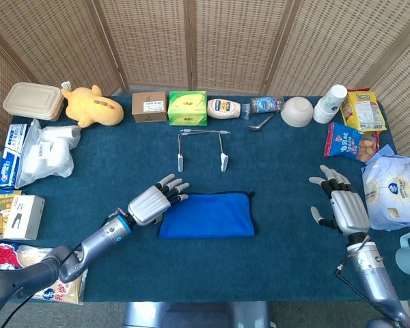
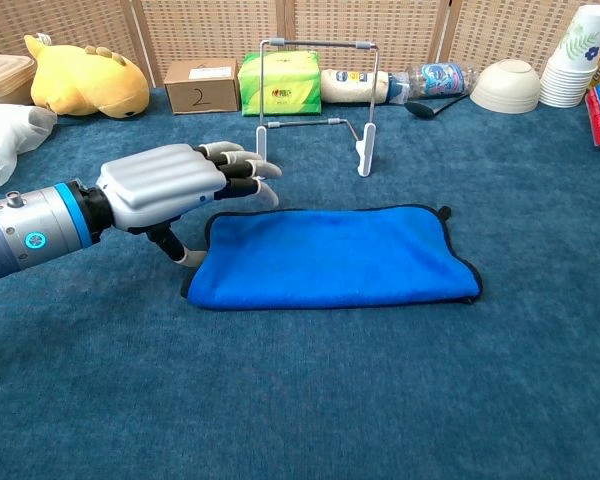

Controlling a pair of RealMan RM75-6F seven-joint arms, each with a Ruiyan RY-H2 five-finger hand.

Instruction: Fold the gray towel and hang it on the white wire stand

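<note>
Flat on the table [image 1: 89, 171], the folded blue towel [image 1: 206, 214] was laid near the white wire stand [image 1: 201, 147]. Its left edge was overhung by the left hand [image 2: 170, 183], fingers spread, nothing held. The right hand [image 1: 345, 205] was kept well apart, likewise spread and empty.

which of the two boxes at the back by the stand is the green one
The green box, directly behind the wire stand. The other, a brown cardboard box with a white label, sits to its left, nearer the yellow plush.
</note>
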